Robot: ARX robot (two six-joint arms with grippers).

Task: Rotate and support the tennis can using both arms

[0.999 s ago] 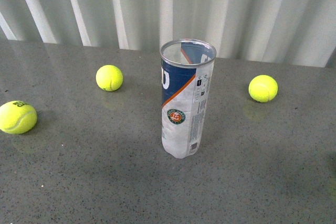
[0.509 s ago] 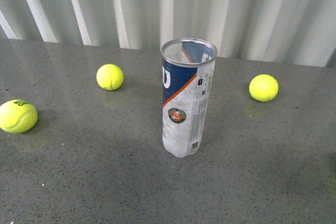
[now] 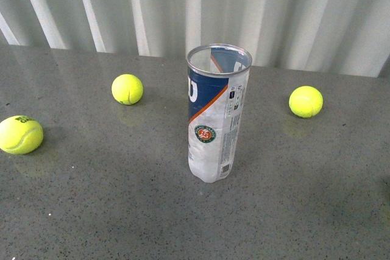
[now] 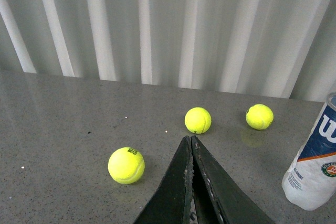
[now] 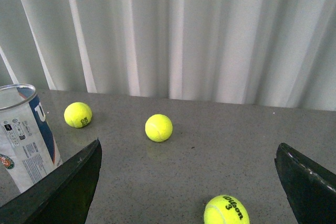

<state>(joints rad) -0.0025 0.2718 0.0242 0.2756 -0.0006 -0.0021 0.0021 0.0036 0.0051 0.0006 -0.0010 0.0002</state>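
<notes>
The tennis can (image 3: 216,114) is standing upright mid-table exactly where it stood a second ago, showing a white W, orange stripe and round emblem, with balls sitting at ten (image 3: 127,89), nine (image 3: 21,134) and two o'clock (image 3: 306,101), while the left gripper (image 4: 190,145) is staying pinched together and the right gripper (image 5: 189,153) is spreading wide.

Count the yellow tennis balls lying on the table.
3. One ball lies at the front view's left edge, a second ball sits left of the tennis can and farther back, and a third ball sits to its right. More may lie outside the views.
</notes>
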